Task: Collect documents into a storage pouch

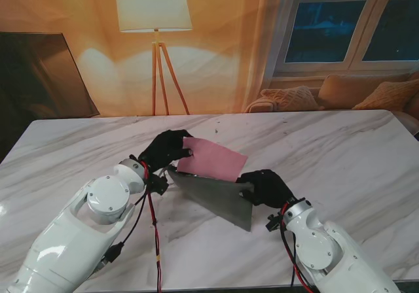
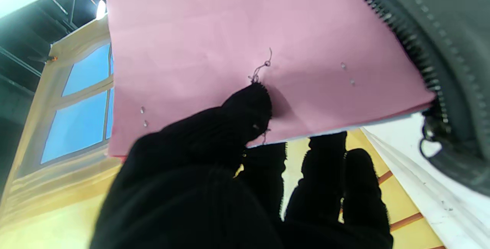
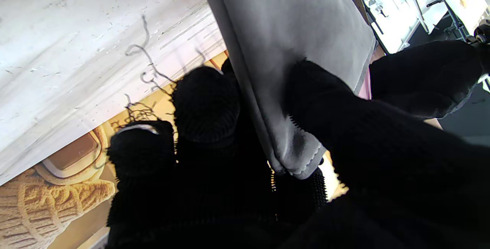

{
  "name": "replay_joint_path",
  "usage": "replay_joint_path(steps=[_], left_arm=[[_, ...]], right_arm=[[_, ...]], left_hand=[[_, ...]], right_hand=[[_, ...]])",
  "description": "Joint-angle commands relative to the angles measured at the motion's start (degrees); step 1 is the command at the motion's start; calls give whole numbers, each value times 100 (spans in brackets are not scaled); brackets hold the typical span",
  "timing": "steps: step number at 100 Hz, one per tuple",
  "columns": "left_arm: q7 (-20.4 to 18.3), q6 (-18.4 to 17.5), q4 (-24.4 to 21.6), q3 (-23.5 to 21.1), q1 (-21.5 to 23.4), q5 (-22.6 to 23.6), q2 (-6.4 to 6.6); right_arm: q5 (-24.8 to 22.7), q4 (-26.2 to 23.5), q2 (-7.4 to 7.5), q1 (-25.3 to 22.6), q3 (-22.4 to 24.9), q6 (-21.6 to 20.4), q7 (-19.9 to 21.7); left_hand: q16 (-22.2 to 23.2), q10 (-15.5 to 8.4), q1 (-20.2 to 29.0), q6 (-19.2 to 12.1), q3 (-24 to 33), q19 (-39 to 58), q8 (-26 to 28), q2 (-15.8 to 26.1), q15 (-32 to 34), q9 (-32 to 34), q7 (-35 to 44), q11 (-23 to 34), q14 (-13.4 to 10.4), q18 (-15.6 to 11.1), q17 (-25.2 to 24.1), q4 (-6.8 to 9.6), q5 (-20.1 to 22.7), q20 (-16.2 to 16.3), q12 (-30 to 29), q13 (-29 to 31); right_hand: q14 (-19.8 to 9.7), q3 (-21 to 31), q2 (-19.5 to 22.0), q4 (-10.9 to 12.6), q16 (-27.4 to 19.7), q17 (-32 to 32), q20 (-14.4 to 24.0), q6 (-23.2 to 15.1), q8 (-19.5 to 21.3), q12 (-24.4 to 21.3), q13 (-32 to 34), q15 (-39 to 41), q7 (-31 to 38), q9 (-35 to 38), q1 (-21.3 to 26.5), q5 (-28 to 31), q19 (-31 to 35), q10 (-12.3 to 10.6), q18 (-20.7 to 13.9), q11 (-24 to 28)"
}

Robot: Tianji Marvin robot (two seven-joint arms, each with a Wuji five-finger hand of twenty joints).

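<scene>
A pink sheet of paper [image 1: 213, 159] is held above the marble table [image 1: 340, 155], its near edge going into the mouth of a grey zippered pouch [image 1: 219, 196]. My left hand [image 1: 165, 150], in a black glove, is part open at the sheet's left edge, thumb pressed on the pink paper [image 2: 245, 46] in the left wrist view. The pouch's zipper [image 2: 405, 38] runs beside the sheet. My right hand [image 1: 267, 187] is shut on the pouch's right end, pinching the grey fabric [image 3: 283, 50] between thumb and fingers. The pouch hangs tilted off the table.
A floor lamp [image 1: 154, 18] stands behind the table's far edge. A sofa with cushions [image 1: 340, 95] sits at the far right under a window. A dark panel [image 1: 39, 74] leans at the far left.
</scene>
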Motion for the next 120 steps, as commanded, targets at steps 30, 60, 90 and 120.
replay_joint_path(steps=[30, 60, 90, 120], left_arm=[[-200, 356, -11, -49, 88, -60, -47], [-181, 391, -74, -165, 184, -2, -33], [-528, 580, -22, -152, 149, -49, 39], [-789, 328, -223, -362, 251, 278, 174]], right_arm=[[-48, -77, -21, -37, 60, 56, 50], [-60, -94, -21, -45, 102, 83, 45], [-64, -97, -23, -52, 131, 75, 30], [-76, -91, -20, -51, 128, 47, 32]], left_hand=[[23, -84, 91, -72, 473, 100, -54, -77, 106, 521, 283, 160, 27, -65, -86, -104, 263, 84, -274, 270], [-243, -166, 54, -198, 300, -202, -84, 17, 41, 488, 364, 50, -125, -17, -128, -68, 166, -91, -485, 22], [-529, -86, 245, -187, 38, -870, 109, 149, -93, 231, 450, 57, -141, -58, -164, -12, 85, -86, -315, -333], [-692, -15, -1136, 21, 765, -1443, -188, 74, -521, -1993, -1512, -3, -311, -70, -161, 469, -946, 583, -1627, -774]], right_hand=[[-230, 136, 626, 336, -44, -17, 33, -393, 163, -52, -87, 127, 774, -13, 231, 443, 165, 197, -80, 83], [-218, 119, 658, 336, -42, -45, 32, -377, 104, -60, -106, 124, 784, -33, 215, 386, 154, 212, -85, 78], [-207, 62, 641, 280, -31, -67, 51, -376, -306, -79, -127, 129, 859, -55, 143, 184, 159, 220, -90, 94], [-220, 59, 627, 279, -31, -64, 54, -376, -341, -80, -123, 128, 883, -42, 132, 180, 162, 209, -97, 99]])
